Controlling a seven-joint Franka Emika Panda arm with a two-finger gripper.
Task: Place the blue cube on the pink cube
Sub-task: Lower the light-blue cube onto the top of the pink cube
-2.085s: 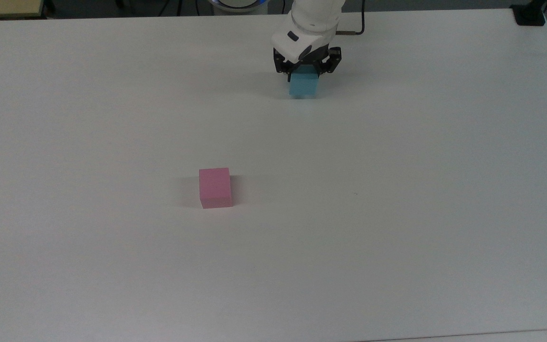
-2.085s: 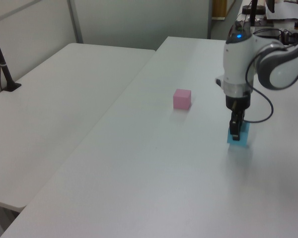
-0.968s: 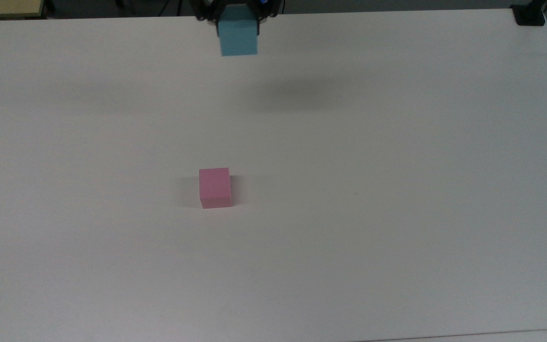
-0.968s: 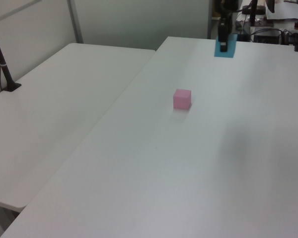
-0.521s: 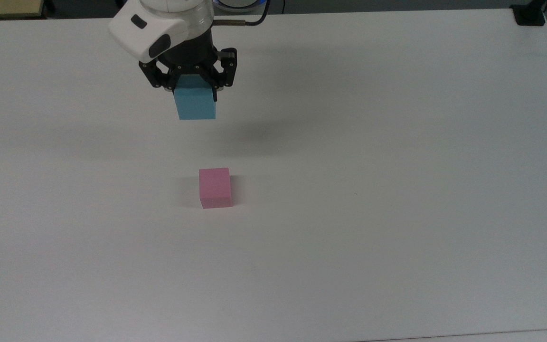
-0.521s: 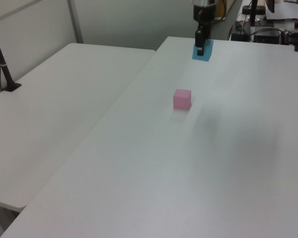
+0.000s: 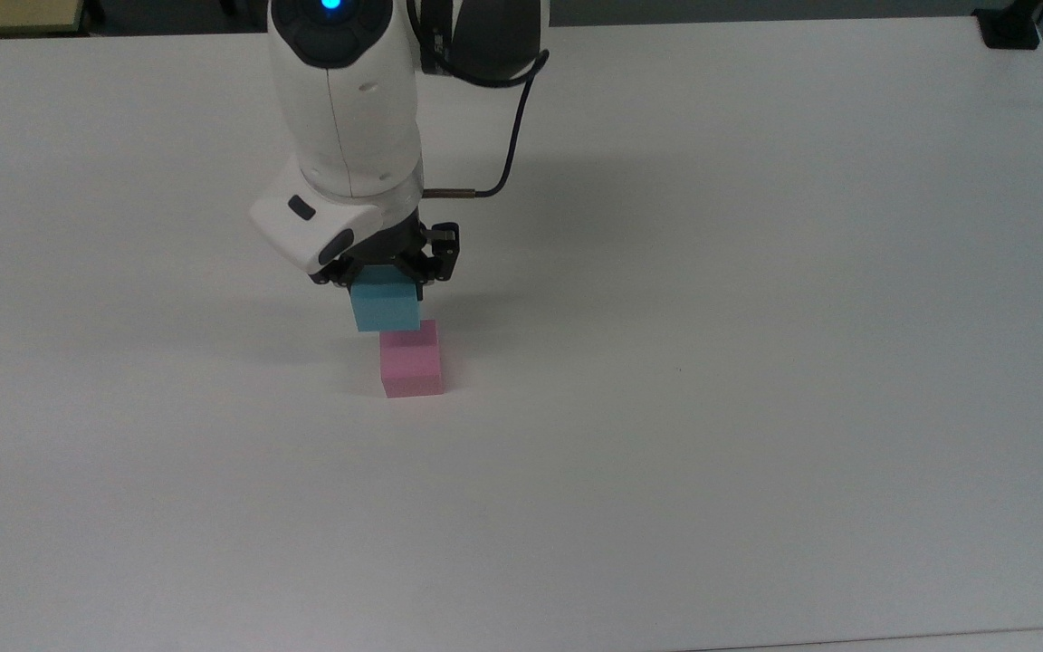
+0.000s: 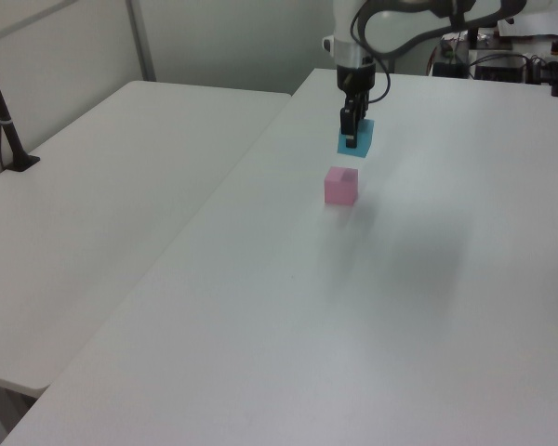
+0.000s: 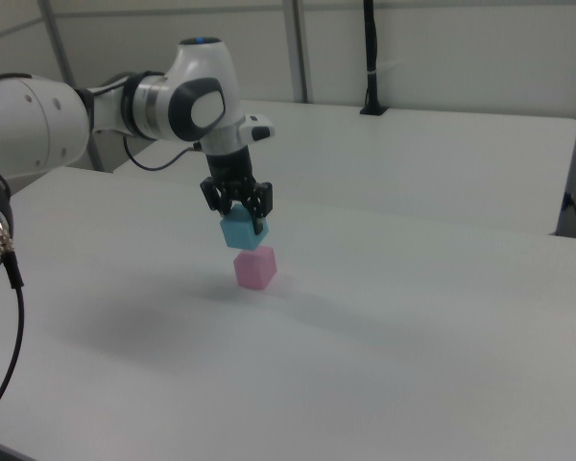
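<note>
So the claw [image 7: 385, 282] is clamped on the blue cube [image 7: 385, 308], one finger on each side, and it's holding the cube in the air with the arm coming pretty much straight down from above. That makes sense for stacking: gripping it by the sides leaves the bottom face free to land flat on whatever's underneath.

That would be the pink cube [image 7: 411, 359], sitting by itself on the white desk [image 7: 757, 362], nothing else near it. In the right view, the blue cube [image 9: 240, 230] hangs just above the pink cube [image 9: 255, 267] with a small gap between them, not touching, and it looks shifted a bit toward the right view's left rather than dead centre. The left view agrees: blue cube [image 8: 354, 138] above and slightly behind the pink cube [image 8: 341, 185]. In the top view the blue one overlaps the far edge of the pink one, though some of that is probably just the height.

My read is that it's in the carry-over step, nearly done with the approach. What's left is a small nudge to line the two up, then lowering and letting go. Both cubes are about the same size, so there isn't much room for error; if it drops off-centre, the blue one could tip off or push the pink one across the desk.
</note>
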